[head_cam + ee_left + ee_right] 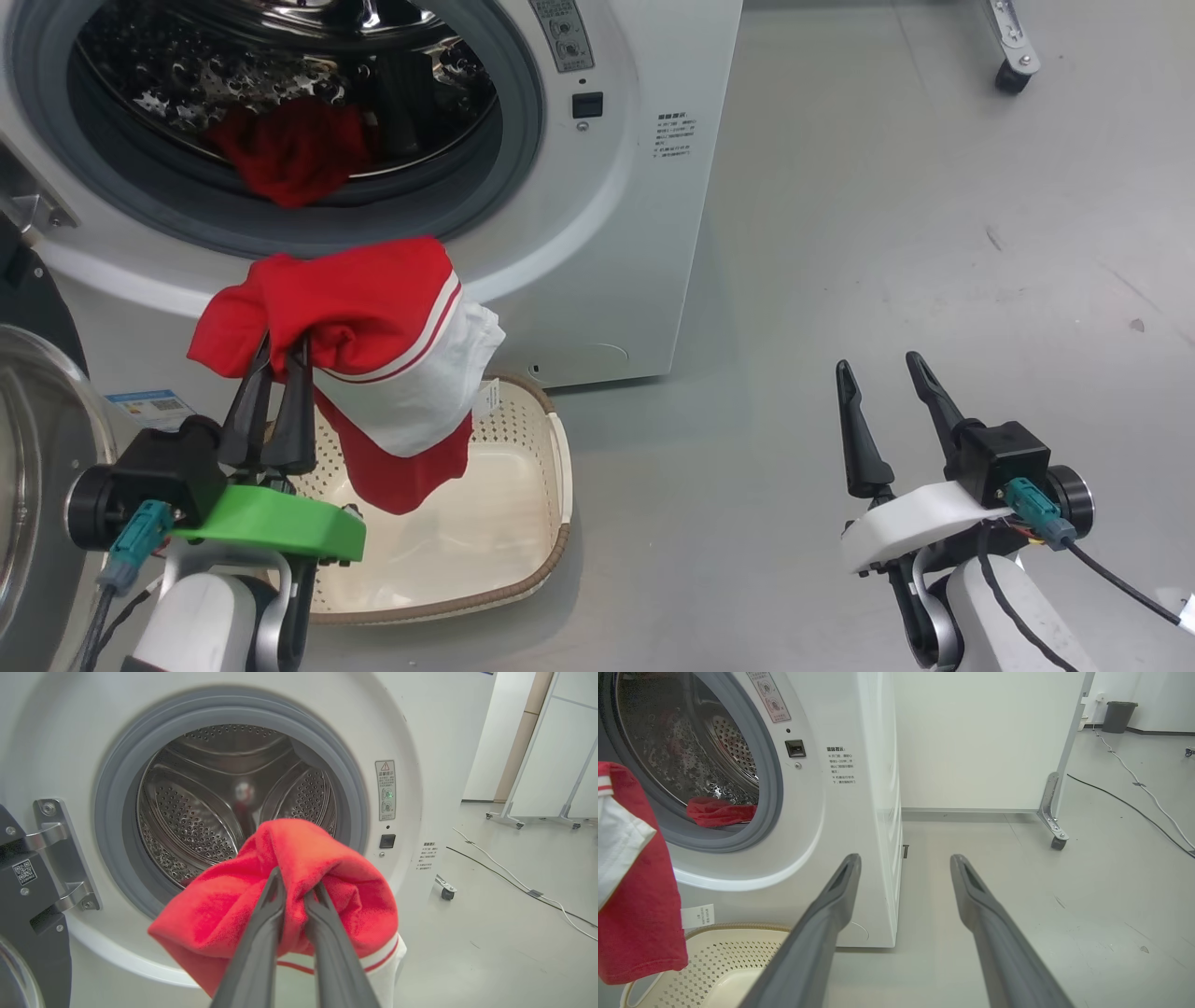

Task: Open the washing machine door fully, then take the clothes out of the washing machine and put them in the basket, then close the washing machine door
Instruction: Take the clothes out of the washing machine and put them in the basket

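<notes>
One red garment [373, 308] clamped in left pincer [280, 359]; right pincer [878, 364] gapes; right wrist view adds second garment [719, 812] in drum [728, 751].

Red clothes [373, 345] over basket [563, 485], door [37, 467] open

The clothes [355, 299] were soft cloth. The washing machine [644, 233] had a glossy white shell and a shiny perforated metal drum [187, 821]. The basket [518, 420] was matt perforated plastic.

Setting: a laboratory or test hall. Indicators: bare grey floor [1087, 896], white partition panel [985, 742] on castors [1058, 842], cables [1138, 784] taped across the floor at right, grey waste bin [1119, 716] upper right, freestanding washing machine [808, 826].
</notes>
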Available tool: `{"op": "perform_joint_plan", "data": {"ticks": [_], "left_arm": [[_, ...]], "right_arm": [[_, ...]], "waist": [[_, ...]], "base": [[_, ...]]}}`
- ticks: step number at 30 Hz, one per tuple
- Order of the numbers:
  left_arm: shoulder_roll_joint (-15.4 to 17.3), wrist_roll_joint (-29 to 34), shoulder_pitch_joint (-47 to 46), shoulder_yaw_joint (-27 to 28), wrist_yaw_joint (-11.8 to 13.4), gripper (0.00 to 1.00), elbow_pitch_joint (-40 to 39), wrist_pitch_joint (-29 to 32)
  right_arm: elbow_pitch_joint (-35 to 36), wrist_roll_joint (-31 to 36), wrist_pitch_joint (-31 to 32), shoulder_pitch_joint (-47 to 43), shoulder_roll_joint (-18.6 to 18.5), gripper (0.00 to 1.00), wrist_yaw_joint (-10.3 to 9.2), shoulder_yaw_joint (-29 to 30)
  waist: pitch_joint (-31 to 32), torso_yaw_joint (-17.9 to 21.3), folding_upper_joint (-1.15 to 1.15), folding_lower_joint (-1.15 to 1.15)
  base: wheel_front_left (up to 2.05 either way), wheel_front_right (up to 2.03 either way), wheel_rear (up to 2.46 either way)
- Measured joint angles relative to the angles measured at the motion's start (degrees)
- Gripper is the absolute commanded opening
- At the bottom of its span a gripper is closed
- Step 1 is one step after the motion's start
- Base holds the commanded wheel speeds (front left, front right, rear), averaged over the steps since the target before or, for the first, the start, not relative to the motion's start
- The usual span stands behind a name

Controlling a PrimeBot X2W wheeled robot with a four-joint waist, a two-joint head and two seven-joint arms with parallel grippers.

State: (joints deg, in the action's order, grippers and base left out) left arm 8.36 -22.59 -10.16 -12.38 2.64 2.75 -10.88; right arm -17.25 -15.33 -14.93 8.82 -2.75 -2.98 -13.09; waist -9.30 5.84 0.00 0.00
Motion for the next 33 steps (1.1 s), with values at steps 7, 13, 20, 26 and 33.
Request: {"op": "perform_joint_plan", "data": {"ticks": [7, 13, 20, 26, 33], "left_arm": [[-0.3, 0.0, 1.0, -0.5, 0.4, 0.0, -0.3, 0.7], [-0.5, -0.3, 1.0, -0.3, 0.7, 0.0, 1.2, 1.3], [-0.9, -0.9, -0.4, 0.6, 0.7, 0.0, 6.2, 1.6], [-0.7, -1.6, -4.4, 2.2, 0.7, 0.0, 11.9, 2.0], [-1.4, -4.1, -10.1, 3.9, 0.7, 0.0, 19.2, 2.5]], "right_arm": [[1.3, 1.1, 0.0, 0.2, 0.0, 1.0, 0.52, 0.2], [2.7, 1.6, 0.0, 1.7, 0.0, 1.0, 0.56, 0.6], [4.0, 1.8, 0.0, 3.5, 0.0, 1.0, 0.56, 1.1], [5.5, 1.8, 0.0, 5.7, 0.0, 1.0, 0.56, 1.1], [6.6, 1.8, 0.0, 7.9, 0.0, 1.0, 0.56, 1.0]], "waist": [[-2.7, 0.1, 0.0, 0.0], [-6.0, 0.6, 0.0, 0.0], [-10.9, 1.4, 0.0, 0.0], [-15.5, 2.5, 0.0, 0.0], [-21.1, 4.1, 0.0, 0.0]], "base": [[0.0, 0.0, 0.0], [0.0, 0.0, 0.0], [0.0, 0.0, 0.0], [0.0, 0.0, 0.0], [0.0, 0.0, 0.0]]}}
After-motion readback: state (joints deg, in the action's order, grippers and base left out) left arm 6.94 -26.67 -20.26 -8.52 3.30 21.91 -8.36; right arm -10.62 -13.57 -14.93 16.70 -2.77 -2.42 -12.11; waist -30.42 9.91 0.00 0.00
